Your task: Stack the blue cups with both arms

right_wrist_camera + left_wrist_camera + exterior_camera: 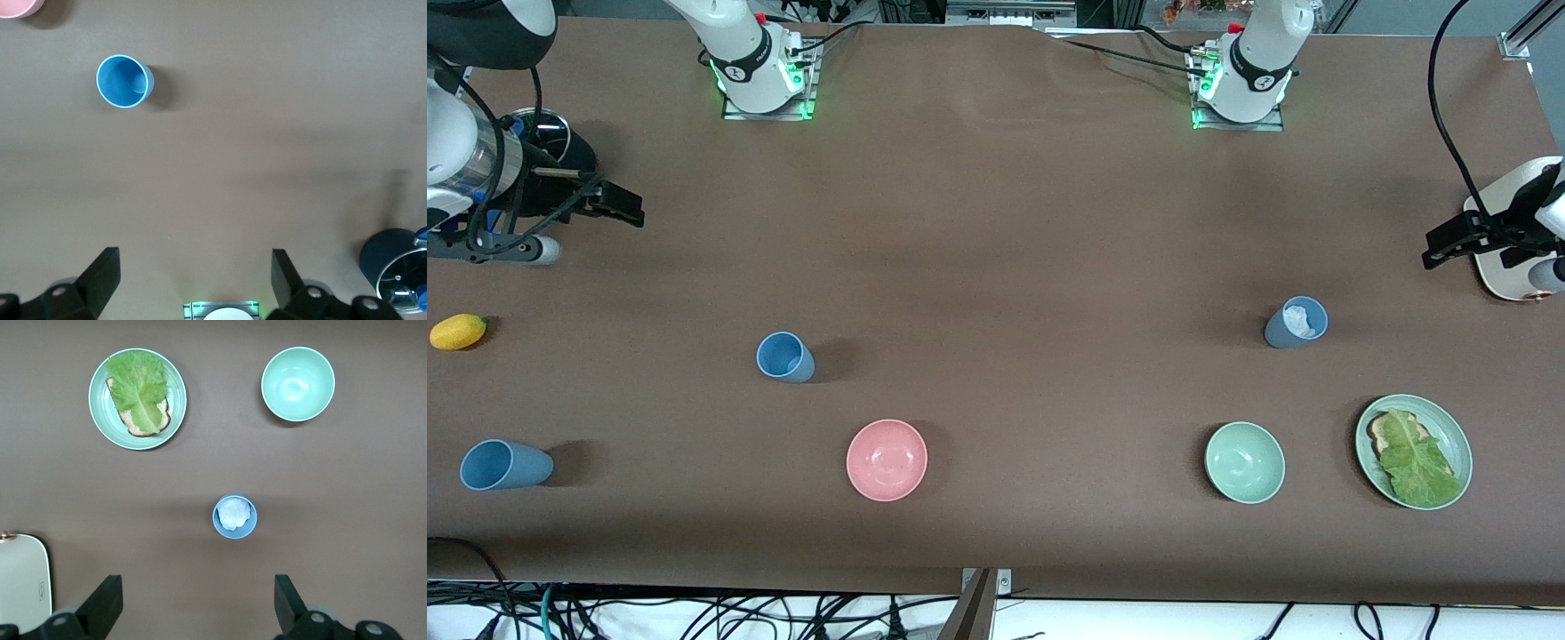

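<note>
**Three blue cups, and one is not empty**

Nearest the front camera, at the right arm's end of the table, a sky-blue cup stands upright. Beside it along the same row are a pink bowl and a green bowl, both empty, and a green plate with bread and a lettuce leaf on it.

A little farther from the camera stands another sky-blue cup, upright and empty. Toward the left arm's end stands the grey-blue cup — it has something white and crumpled inside. If a cup is pushed into that one, it may not go down all the way and could tip. A yellow fruit lies at the table's edge.

Farthest away, both arms wait up high. The right gripper hangs over its end of the table with fingers spread wide, holding nothing. The left gripper hangs over its own end, spread wide and empty too.
</note>
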